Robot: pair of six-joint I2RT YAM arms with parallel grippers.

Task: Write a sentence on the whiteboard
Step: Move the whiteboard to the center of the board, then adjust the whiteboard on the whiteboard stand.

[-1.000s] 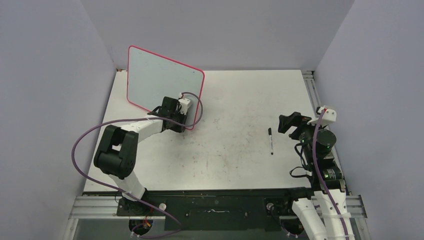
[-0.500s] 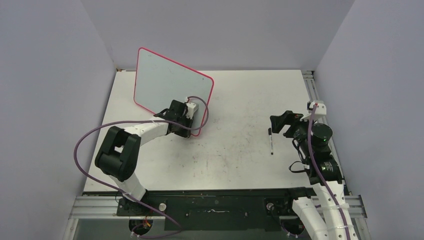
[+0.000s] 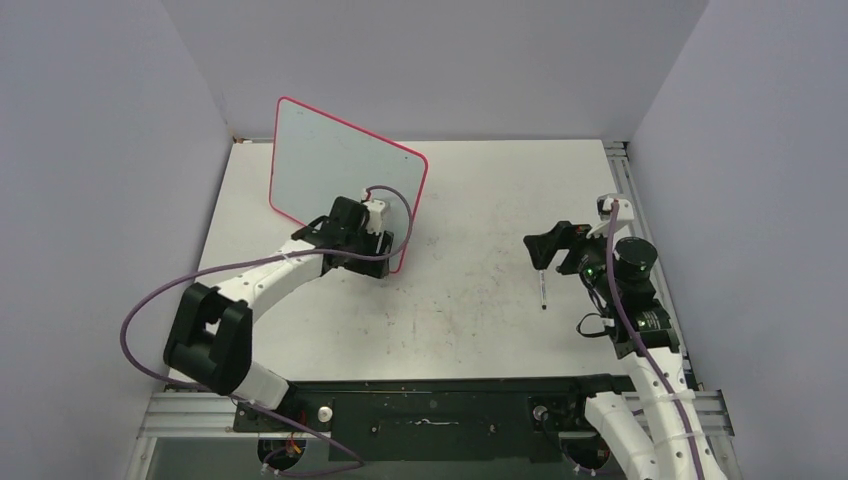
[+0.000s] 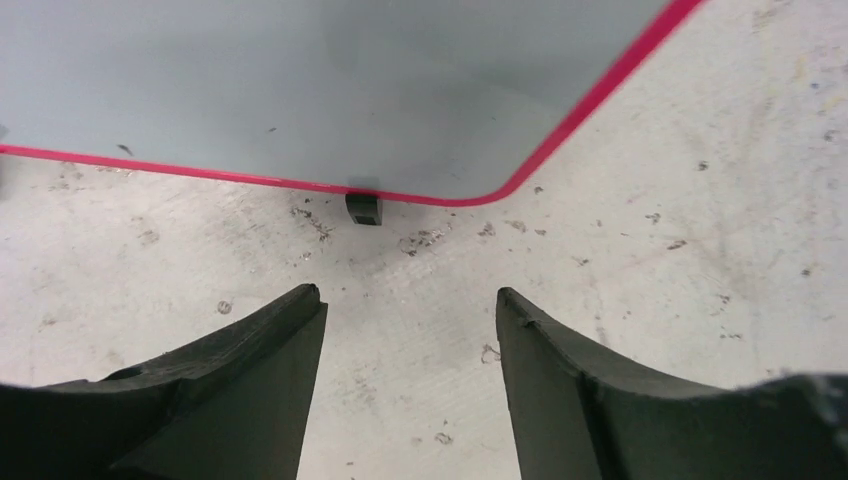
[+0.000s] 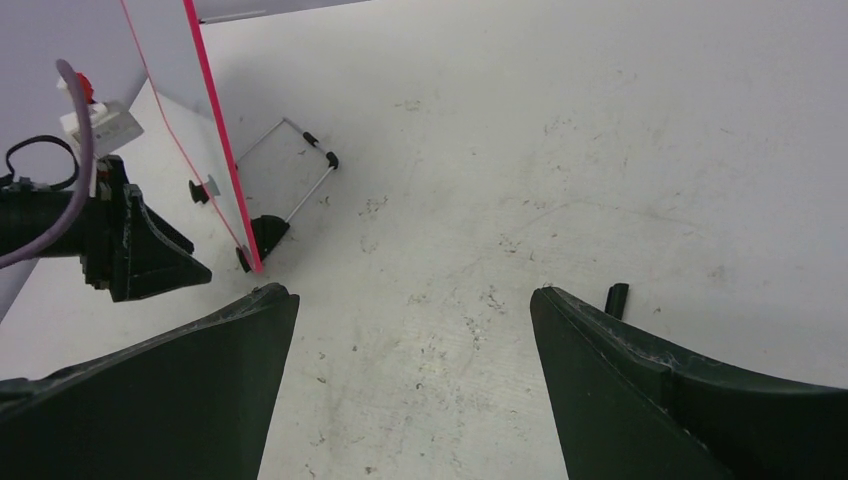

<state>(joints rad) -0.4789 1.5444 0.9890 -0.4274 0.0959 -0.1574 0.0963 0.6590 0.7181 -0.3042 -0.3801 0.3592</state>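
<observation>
Scuffed white desk (image 3: 480,200) between grey walls is carrying the large pink-rimmed glossy whiteboard (image 3: 330,150), standing upright at far left on black feet (image 4: 364,208). Left gripper (image 4: 408,297), having released its lower rim, is gaping empty just before it. Right gripper (image 5: 412,292), spread wide and empty, is hovering over a thin black marker pen (image 3: 543,295), hiding its far end.

left fingers (image 4: 230,400) apart, right fingers (image 5: 660,400) wide

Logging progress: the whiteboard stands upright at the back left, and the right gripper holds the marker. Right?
No: the right gripper is open and empty; the marker lies on the table, as the top view shows. The whiteboard does stand upright, back left.
</observation>
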